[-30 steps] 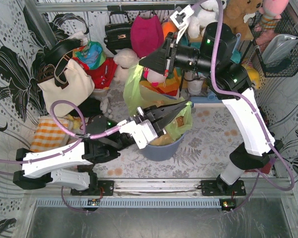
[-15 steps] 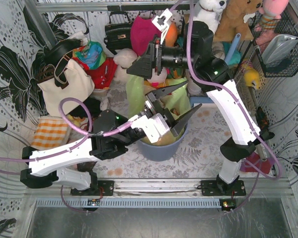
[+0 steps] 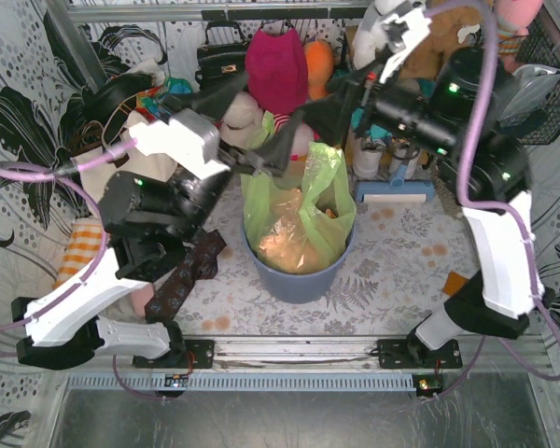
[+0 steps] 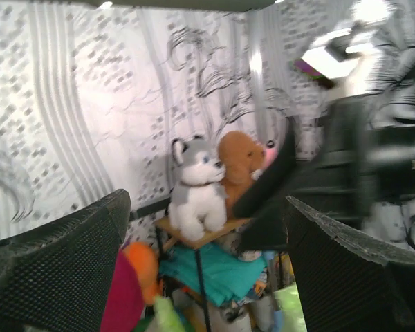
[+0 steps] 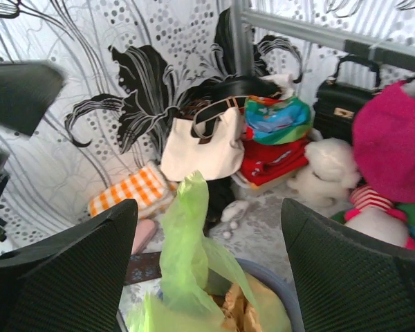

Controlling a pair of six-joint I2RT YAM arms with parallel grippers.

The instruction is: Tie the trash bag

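Note:
The lime-green trash bag [image 3: 299, 210] sits in the blue-grey bin [image 3: 299, 280], with tan crumpled paper [image 3: 285, 238] showing inside. Two loose flaps of the bag stand up at its mouth. My left gripper [image 3: 252, 126] hangs open above the bag's back left, holding nothing. Open too, my right gripper [image 3: 308, 117] hovers just right of it, over the bag's rear. In the right wrist view a green flap [image 5: 187, 235] rises between the spread fingers [image 5: 69, 270], touching neither. The left wrist view faces the back wall; its fingers [image 4: 62, 270] hold nothing.
A cream handbag [image 3: 121, 168], a magenta bag [image 3: 275, 61], a black handbag [image 3: 219, 61] and plush toys [image 4: 194, 194] crowd the back. An orange checked cloth [image 3: 84, 247] and a dark patterned cloth [image 3: 187, 271] lie left of the bin. A wire basket [image 3: 532, 84] hangs at the right.
Both grippers opened and rose off the bag. The left arm swung up and left, the right arm pulled back to the right. The bag's flaps now stand free.

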